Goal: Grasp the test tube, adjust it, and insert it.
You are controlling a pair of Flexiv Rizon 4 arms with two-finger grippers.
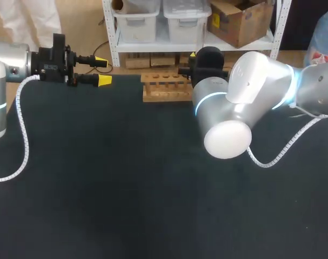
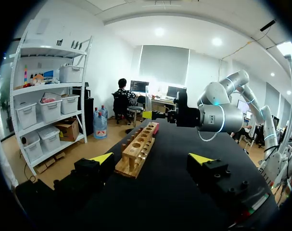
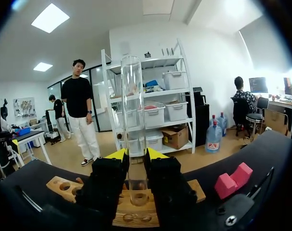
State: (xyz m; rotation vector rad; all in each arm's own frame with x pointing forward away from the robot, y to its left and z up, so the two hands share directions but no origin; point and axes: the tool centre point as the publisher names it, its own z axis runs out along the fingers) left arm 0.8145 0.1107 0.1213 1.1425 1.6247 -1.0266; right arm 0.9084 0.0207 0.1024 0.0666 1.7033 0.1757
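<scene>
the right gripper [image 3: 135,155] is closed on the lower part of the glass test tube [image 3: 132,106], which stands upright over a hole in the wooden rack [image 3: 59,185]. the tube looks light, slick and brittle, so grip low and gently. the left gripper [image 2: 153,161] gapes wide, empty.

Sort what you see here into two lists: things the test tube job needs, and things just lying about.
Needed for the job:
- test tube, upright, held in the right gripper
- wooden rack, its holes just under the tube

Lying about:
- pink block, near the rack's end
- left gripper, open and empty, away from the rack
</scene>
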